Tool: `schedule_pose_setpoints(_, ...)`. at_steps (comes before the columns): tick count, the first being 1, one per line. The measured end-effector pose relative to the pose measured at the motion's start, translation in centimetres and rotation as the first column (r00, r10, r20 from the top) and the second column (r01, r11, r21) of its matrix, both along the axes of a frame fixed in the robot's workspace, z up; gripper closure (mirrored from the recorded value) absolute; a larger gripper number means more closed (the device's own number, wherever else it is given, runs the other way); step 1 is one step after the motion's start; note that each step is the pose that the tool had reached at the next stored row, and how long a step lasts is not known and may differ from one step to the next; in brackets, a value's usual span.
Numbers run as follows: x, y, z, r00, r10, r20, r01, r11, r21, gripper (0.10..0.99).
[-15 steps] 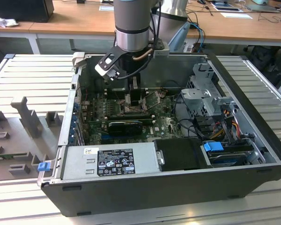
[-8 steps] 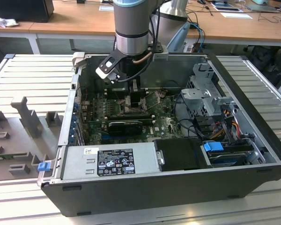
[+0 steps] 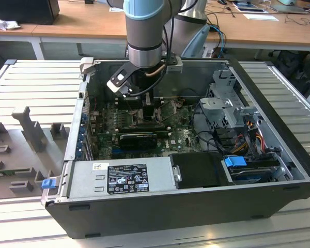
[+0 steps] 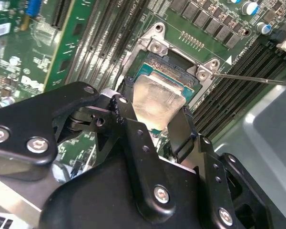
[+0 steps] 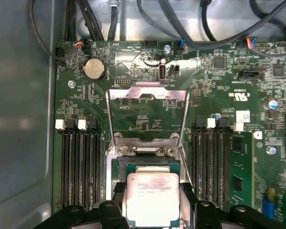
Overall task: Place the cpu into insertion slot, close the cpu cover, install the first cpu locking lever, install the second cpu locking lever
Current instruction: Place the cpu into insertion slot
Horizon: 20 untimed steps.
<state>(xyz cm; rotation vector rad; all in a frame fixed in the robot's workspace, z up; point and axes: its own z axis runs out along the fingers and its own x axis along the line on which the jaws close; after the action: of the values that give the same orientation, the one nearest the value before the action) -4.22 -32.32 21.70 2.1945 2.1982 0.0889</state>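
Observation:
My gripper [image 5: 152,210] is shut on the cpu [image 5: 152,195], a pale silver square chip held between the two black fingers [image 5: 189,196]. The chip sits low over the insertion slot [image 5: 115,164], whose dark frame shows around it on the green board; I cannot tell whether it touches the slot. The cpu cover [image 5: 148,91], a thin metal frame with a big window, stands swung open beyond the slot. In the second wrist view, the cpu [image 4: 157,100] lies tilted between the fingers over the slot [image 4: 155,59]. In the exterior view, the gripper [image 3: 144,106] reaches down into the computer case.
Black memory slots [image 5: 81,167] flank the socket on both sides. A thin lever rod [image 4: 257,79] sticks out beside the socket. A long black card [image 3: 137,137], the grey power supply [image 3: 121,175], the drive cage [image 3: 225,106] and cables [image 3: 248,129] crowd the case.

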Motion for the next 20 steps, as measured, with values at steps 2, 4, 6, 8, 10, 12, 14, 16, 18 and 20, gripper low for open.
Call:
schedule_pose_setpoints(2, 0.00, 0.10, -0.40, 1.0000, 0.000, -0.0001, 0.000, 1.0000, 0.000, 0.557)
schedule_pose_setpoints(4, -0.02, 0.22, -0.85, 1.0000, 0.000, 0.0000, 0.000, 1.0000, 0.000, 0.557)
schedule_pose_setpoints(6, -0.08, 0.27, -0.97, 1.0000, 0.000, 0.0000, 0.000, 1.0000, 0.000, 0.557)
schedule_pose_setpoints(8, -0.08, 0.30, -1.01, 1.0000, -0.002, -0.0002, 0.002, 1.0000, 0.000, 0.557)
schedule_pose_setpoints(10, -0.09, 0.34, -1.06, 1.0000, -0.005, 0.0000, 0.005, 1.0000, 0.000, 0.557)
schedule_pose_setpoints(12, -0.09, 0.36, -1.15, 1.0000, -0.005, 0.0000, 0.005, 1.0000, 0.000, 0.557)
schedule_pose_setpoints(14, -0.10, 0.43, -1.34, 1.0000, -0.005, 0.0001, 0.005, 1.0000, 0.000, 0.557)
schedule_pose_setpoints(16, -0.10, 0.48, -1.47, 1.0000, -0.005, 0.0000, 0.005, 1.0000, 0.000, 0.557)
schedule_pose_setpoints(18, -0.10, 0.48, -1.50, 1.0000, -0.005, -0.0002, 0.005, 1.0000, 0.000, 0.557)
schedule_pose_setpoints(20, -0.10, 0.49, -1.51, 1.0000, -0.005, 0.0000, 0.005, 1.0000, 0.000, 0.557)
